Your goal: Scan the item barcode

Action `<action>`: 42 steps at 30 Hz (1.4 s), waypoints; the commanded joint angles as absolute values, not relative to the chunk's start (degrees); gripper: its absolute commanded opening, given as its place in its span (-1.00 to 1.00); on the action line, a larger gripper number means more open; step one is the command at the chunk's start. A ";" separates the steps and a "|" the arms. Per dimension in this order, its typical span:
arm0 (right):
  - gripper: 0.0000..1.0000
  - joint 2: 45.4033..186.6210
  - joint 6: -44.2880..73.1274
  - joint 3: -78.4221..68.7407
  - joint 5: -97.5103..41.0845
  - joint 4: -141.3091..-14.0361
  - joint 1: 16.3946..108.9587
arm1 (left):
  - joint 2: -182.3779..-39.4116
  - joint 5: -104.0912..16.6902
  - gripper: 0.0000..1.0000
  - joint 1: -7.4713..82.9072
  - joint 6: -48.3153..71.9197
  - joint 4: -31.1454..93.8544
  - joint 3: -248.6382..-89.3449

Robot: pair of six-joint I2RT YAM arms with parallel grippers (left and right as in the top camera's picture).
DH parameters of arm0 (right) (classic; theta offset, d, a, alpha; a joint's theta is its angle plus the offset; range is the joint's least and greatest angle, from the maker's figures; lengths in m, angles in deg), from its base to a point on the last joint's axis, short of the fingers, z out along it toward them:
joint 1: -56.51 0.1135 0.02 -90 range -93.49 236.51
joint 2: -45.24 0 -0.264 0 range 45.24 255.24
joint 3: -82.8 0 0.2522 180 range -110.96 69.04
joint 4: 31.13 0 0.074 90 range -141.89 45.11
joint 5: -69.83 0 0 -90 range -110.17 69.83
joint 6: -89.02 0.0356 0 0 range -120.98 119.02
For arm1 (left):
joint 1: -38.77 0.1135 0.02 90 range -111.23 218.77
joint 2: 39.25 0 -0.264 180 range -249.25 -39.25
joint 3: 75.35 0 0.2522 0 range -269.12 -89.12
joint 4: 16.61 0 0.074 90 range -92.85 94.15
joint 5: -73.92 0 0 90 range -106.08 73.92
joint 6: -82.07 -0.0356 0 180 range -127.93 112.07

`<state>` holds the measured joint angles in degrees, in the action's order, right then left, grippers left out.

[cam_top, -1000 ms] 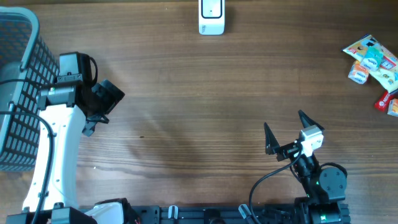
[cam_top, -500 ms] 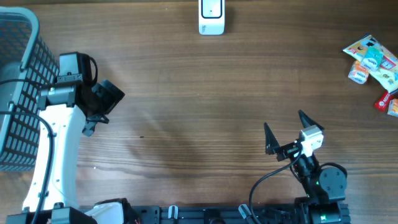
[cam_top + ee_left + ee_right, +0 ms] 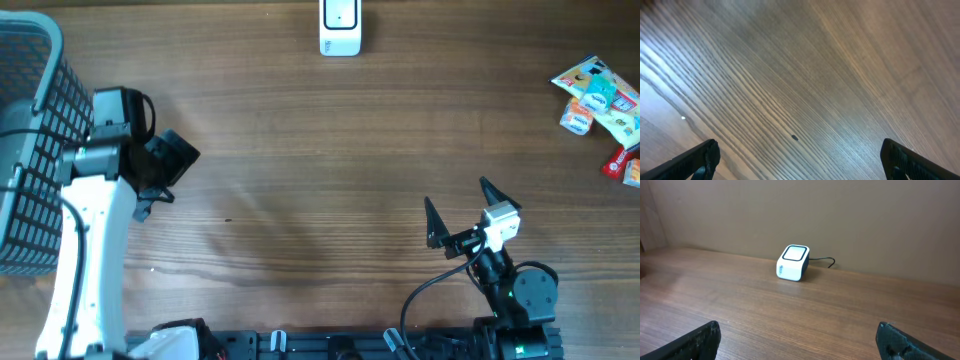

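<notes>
Overhead view, findings: my left gripper sits at the left of the frame, just beside the grey mesh basket on the left edge, over the brown wooden table. Its fingers are spread fully wide and hold nothing. My right gripper is at the lower right, fingers likewise spread fully wide, gripping nothing. The small white box-shaped barcode scanner stands at the top centre edge, well apart from both grippers. The items for scanning, a cluster of colourful snack packets, lie on the table at the upper right edge, well apart from the scanner and from both grippers; no barcode is legible at this size.

Left wrist view: wood grain and a small dark speck show between my black fingertips at the lower corners.

Right wrist view: the scanner sits left of centre, a thin dark cable trailing from its right side along the beige wall
</notes>
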<state>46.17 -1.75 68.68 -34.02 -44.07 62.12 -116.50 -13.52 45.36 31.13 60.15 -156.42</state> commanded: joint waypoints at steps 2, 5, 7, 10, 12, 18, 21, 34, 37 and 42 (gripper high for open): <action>1.00 45.45 -2.08 68.74 -33.64 -43.89 62.45 | -106.43 -15.61 1.00 45.38 20.21 54.77 -147.88; 0.99 45.45 -2.08 68.74 -33.64 -43.89 62.45 | -99.41 -24.88 1.00 45.38 10.37 46.91 -140.38; 0.99 45.45 -2.08 68.74 -33.64 -43.89 62.45 | -93.46 -32.75 1.00 45.38 2.74 40.96 -134.68; 0.99 45.45 -2.08 68.74 -33.64 -43.89 62.45 | -82.78 -40.62 1.00 45.38 -3.79 33.90 -126.52; 0.99 45.45 -2.08 68.74 -33.64 -43.89 62.45 | -76.96 -40.75 1.00 45.38 -3.88 32.28 -123.09; 0.99 45.45 -2.08 68.74 -33.64 -43.89 62.45 | -63.94 -40.68 1.00 45.38 -4.56 32.20 -118.17; 1.00 45.45 -2.06 68.74 -33.64 -43.89 62.45 | -61.25 -40.68 1.00 45.38 -4.54 31.96 -117.82; 1.00 45.45 -2.08 68.74 -33.64 -43.89 62.45 | -51.83 -38.08 1.00 45.38 -4.51 26.69 -115.88; 0.99 45.45 -2.08 68.74 -33.64 -43.89 62.45 | -49.55 -38.15 1.00 45.38 -4.43 22.27 -111.99; 1.00 45.45 -2.06 68.74 -33.64 -43.89 62.45 | -45.16 -38.13 1.00 45.38 0.29 10.73 -103.53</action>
